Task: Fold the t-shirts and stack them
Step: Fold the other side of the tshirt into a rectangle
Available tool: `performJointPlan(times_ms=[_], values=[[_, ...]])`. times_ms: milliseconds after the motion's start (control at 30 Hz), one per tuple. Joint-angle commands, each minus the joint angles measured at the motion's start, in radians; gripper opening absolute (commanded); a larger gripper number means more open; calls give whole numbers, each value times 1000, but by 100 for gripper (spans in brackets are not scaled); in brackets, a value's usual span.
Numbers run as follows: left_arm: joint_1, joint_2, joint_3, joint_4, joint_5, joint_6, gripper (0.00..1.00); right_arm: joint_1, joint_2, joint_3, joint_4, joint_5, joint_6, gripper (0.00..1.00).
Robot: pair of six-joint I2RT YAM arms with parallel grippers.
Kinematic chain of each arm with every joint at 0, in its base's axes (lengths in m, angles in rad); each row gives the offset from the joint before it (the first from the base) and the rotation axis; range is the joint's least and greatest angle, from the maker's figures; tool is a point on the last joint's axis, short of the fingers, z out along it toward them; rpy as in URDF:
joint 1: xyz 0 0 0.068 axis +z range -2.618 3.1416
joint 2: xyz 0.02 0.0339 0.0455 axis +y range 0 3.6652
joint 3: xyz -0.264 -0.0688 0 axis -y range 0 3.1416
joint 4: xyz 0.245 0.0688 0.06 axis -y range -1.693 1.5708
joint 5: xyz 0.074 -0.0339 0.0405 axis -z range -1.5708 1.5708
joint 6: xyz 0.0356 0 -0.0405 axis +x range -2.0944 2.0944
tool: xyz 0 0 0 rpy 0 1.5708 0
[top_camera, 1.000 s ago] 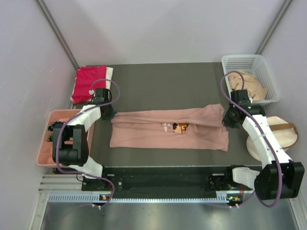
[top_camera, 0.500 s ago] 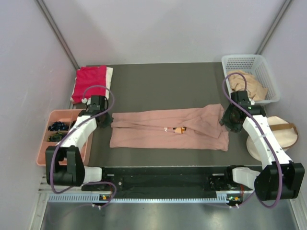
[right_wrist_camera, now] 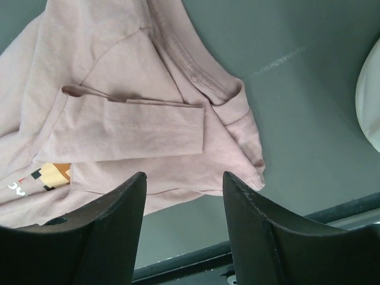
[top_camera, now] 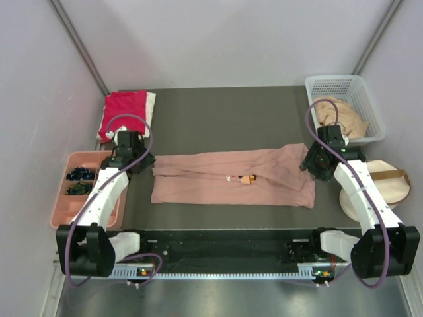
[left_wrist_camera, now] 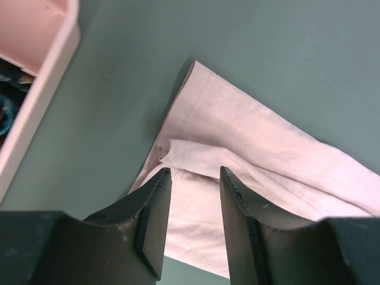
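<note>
Placement: the pink t-shirt point(top_camera: 198, 185) lies flat at mid-table point(top_camera: 225, 112), folded lengthwise into a long band running left to right, with the pixel print point(top_camera: 242, 178) peeking out of the fold near the middle. The left gripper point(top_camera: 147, 162) sits at the band's left end and the right gripper point(top_camera: 309, 164) at its right end, both low over the cloth. In the left wrist view the fingers are apart with nothing pinched. The tips are over the shirt's left edge, where a folded layer overlaps the corner, and cloth shows through the gap. I cannot tell if the tips touch the fabric. In the right wrist view the fingers are spread wider and nothing is clamped. A folded-over sleeve and the collar lie beyond the tips, and a bit of the print shows at lower left. The shirt's right edge lies between the fingers and to their right. The red t-shirt point(top_camera: 124, 113) sits folded at the far-left corner on top of the white t-shirt point(top_camera: 151, 102), just behind the left gripper. The tan t-shirt point(top_camera: 340, 117) is bunched in the white basket point(top_camera: 344, 84) at far right, just behind the right gripper. The pink tray point(top_camera: 57, 210) is left of the left arm, and the cream bag point(top_camera: 390, 183) is right of the right arm.
</note>
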Motion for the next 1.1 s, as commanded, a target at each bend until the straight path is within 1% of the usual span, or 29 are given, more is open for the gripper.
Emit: performJointPlan(times_ms=[0, 167, 400, 500, 633, 733, 767, 900, 967, 1067], values=[[1, 32, 2, 88, 43, 29, 44, 16, 33, 12, 69, -15, -14, 55], [1, 46, 18, 86, 28, 51, 45, 19, 155, 52, 132, -20, -22, 55], [2, 43, 0, 73, -3, 77, 44, 19, 304, 98, 197, -23, -17, 55], [2, 38, -11, 70, -15, 81, 44, 21, 324, 103, 204, -32, -14, 54], [2, 37, -32, 76, -20, 81, 44, 22, 312, 91, 214, -41, -12, 53], [2, 43, -44, 82, -12, 72, 44, 28, 302, 79, 232, -72, -25, 52], [2, 46, -47, 83, -9, 71, 44, 33, 297, 68, 247, -107, -34, 52], [2, 48, -58, 93, -3, 68, 44, 70, 301, 63, 306, -152, -87, 52], [2, 49, -58, 93, -4, 69, 44, 85, 323, 72, 329, -196, -100, 52], [2, 46, -57, 91, -12, 75, 44, 93, 358, 86, 352, -210, -115, 52]])
